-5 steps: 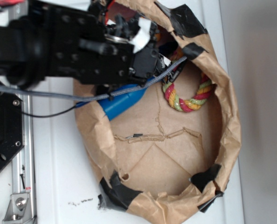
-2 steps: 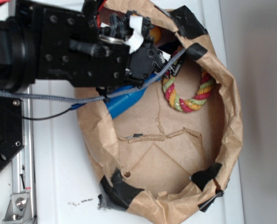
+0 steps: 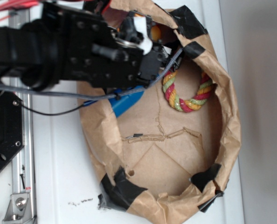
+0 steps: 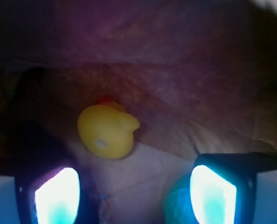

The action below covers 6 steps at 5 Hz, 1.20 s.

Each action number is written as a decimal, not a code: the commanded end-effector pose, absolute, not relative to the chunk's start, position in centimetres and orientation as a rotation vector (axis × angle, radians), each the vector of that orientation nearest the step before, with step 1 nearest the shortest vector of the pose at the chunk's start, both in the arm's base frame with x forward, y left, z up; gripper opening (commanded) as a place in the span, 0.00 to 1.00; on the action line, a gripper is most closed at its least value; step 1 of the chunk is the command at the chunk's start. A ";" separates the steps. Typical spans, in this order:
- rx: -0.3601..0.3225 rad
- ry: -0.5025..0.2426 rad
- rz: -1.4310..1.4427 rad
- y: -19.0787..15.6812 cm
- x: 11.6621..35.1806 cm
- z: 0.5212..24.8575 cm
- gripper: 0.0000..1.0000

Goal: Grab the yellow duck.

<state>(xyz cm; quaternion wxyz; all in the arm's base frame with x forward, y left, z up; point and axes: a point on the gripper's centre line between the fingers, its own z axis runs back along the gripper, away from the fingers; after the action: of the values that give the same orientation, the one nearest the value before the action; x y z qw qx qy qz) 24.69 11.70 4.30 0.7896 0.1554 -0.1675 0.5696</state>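
The yellow duck [image 4: 108, 130] lies on the brown paper floor against the bag's wall, just ahead of my fingers and a little left of centre in the wrist view. In the exterior view only a sliver of the yellow duck [image 3: 154, 32] shows behind the arm near the bag's top rim. My gripper [image 4: 135, 193] is open, its two glowing pads apart at the bottom of the wrist view, with nothing between them. My gripper [image 3: 162, 57] is mostly masked by the black arm in the exterior view.
A brown paper bag [image 3: 231, 130] with black tape patches rings the work area. A red-yellow-green rope ring [image 3: 187, 100] lies inside at the right. A blue object [image 3: 124, 101] sits under the arm. A teal-green rounded thing [image 4: 180, 207] lies by the right finger.
The arm has stayed almost in place. The rope ring has not moved, but the bag's left side has shifted a little to the right.
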 end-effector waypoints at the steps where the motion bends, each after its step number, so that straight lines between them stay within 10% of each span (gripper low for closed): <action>1: 0.346 -0.370 1.278 14.1 24.8 4.7 1.00; 6: 0.398 -0.314 1.283 17.3 23.5 2.5 1.00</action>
<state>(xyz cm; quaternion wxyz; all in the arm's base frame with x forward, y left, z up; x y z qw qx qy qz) 25.74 14.90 2.81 0.7888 0.1732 -0.1676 0.5654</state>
